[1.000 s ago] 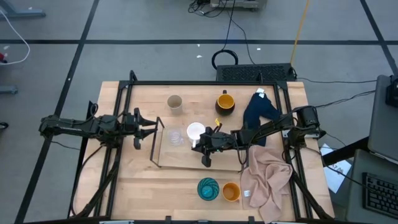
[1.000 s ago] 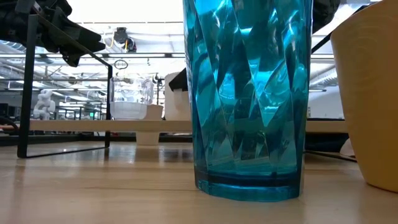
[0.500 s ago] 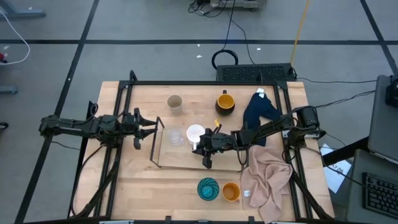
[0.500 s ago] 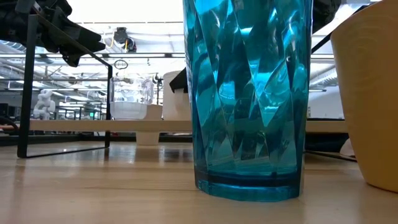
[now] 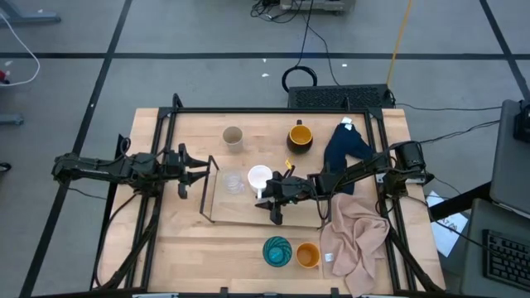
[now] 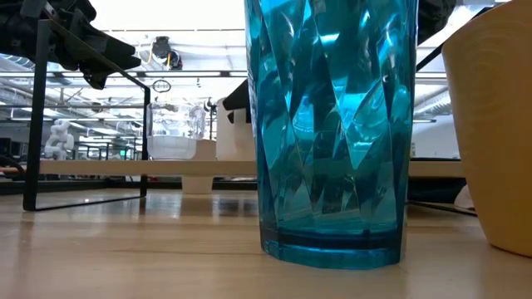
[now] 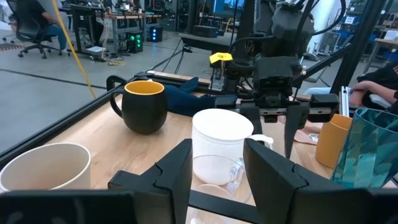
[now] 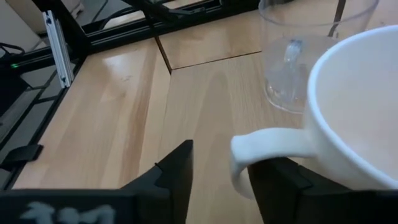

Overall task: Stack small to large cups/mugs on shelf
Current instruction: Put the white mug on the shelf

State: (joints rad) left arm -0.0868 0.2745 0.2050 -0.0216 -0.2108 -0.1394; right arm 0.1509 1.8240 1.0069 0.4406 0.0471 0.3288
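The white mug stands upright on the shelf, right of the clear glass. My right gripper is open at the mug's right side, its fingers on either side of the handle. My left gripper waits open and level at the shelf's left end, with nothing between its fingers. The beige cup and the dark mug with yellow inside stand on the table behind the shelf. The teal cup and the orange cup stand near the front edge. My right gripper comes at the white mug's handle from the table's right, slanting a little down, with the handle between its two fingers. A gap shows beside one finger; whether the other finger touches the handle, I cannot tell. The mug stands on the shelf board.
A dark blue cloth and a pink cloth lie at the table's right. The shelf's black wire uprights stand at its ends. In the low view the teal cup and the orange cup block most of the sight.
My right gripper has opened at the white mug's handle without leaving its place. The mug stays upright on the shelf beside the clear glass.
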